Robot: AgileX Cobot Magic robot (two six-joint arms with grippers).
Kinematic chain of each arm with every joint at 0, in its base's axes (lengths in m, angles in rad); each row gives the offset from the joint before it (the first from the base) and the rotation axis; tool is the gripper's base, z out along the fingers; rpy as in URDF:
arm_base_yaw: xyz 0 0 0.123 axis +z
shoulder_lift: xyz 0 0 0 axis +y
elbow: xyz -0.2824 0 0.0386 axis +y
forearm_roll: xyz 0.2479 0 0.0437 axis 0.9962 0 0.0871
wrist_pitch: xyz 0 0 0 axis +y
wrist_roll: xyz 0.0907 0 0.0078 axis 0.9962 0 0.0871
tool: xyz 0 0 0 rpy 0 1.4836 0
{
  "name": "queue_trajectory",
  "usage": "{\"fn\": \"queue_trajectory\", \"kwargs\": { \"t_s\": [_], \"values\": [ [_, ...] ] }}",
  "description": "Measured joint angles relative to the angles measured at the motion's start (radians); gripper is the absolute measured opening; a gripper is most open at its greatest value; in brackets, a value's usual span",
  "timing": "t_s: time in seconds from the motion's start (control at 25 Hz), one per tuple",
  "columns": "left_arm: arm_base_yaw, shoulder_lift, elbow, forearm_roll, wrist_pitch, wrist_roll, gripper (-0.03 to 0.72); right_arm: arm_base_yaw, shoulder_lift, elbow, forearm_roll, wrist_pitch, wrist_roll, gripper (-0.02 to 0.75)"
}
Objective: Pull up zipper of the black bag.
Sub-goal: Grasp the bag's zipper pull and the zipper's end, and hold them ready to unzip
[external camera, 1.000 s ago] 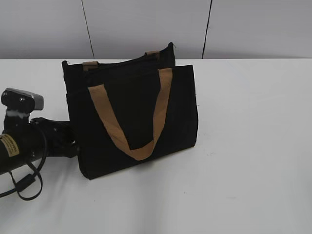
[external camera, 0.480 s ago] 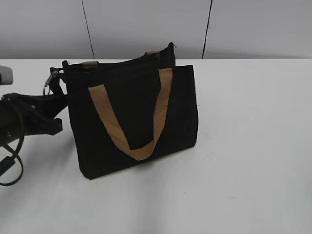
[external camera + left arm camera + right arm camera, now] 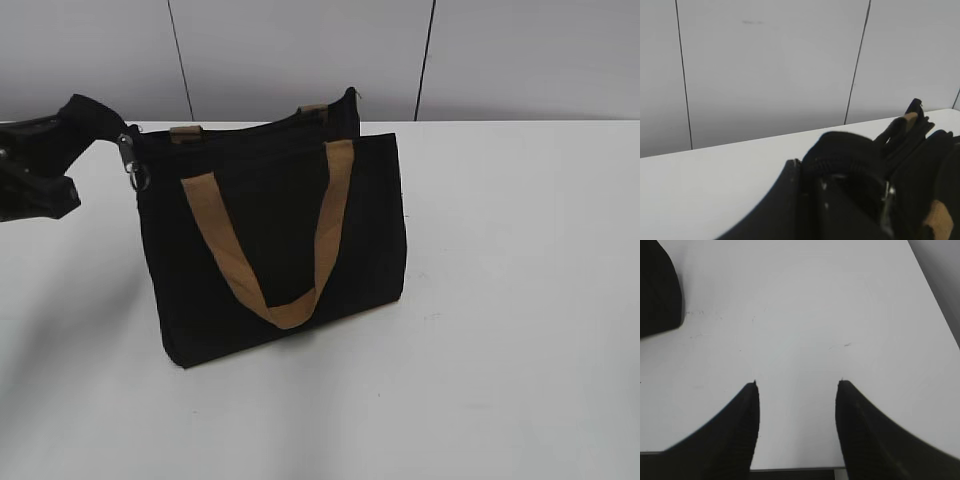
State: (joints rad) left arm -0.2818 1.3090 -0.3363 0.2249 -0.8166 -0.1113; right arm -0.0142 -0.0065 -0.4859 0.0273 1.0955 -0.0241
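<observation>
The black bag (image 3: 280,240) stands upright on the white table, its tan handle hanging down the front. My left gripper (image 3: 72,128) is at the bag's top left corner, shut on the black zip line's end, which it holds raised out to the left. The silver zipper (image 3: 133,166) hangs just below that end, at the corner. In the left wrist view my left gripper's jaws (image 3: 832,172) close on ribbed black zip tape, with the zipper's metal (image 3: 887,197) glinting to the right. My right gripper (image 3: 797,390) is open and empty above bare table.
The white table (image 3: 520,300) runs wide to the right and in front of the bag. A grey panelled wall (image 3: 300,50) stands behind. The right wrist view shows the table's near edge (image 3: 795,469) and a black bag corner (image 3: 657,290) at upper left.
My left arm rose from low beside the bag's left side to its top left corner. The zip end now arches out to the left and the slider hangs in sight.
</observation>
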Motion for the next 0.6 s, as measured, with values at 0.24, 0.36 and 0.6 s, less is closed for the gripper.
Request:
{"fn": "queue_trajectory", "kwargs": {
  "t_s": [0.24, 0.36, 0.6],
  "values": [
    [0.000, -0.002, 0.000, 0.000, -0.029, -0.033, 0.023, 0.000, 0.000, 0.000, 0.000, 0.000, 0.000, 0.389],
    [0.000, -0.002, 0.000, 0.000, -0.068, -0.061, 0.023, 0.000, 0.000, 0.000, 0.000, 0.001, 0.000, 0.389],
    [0.000, -0.002, -0.002, 0.004, -0.103, -0.131, 0.023, 0.000, 0.000, 0.000, 0.036, 0.000, 0.000, 0.389]
  ]
}}
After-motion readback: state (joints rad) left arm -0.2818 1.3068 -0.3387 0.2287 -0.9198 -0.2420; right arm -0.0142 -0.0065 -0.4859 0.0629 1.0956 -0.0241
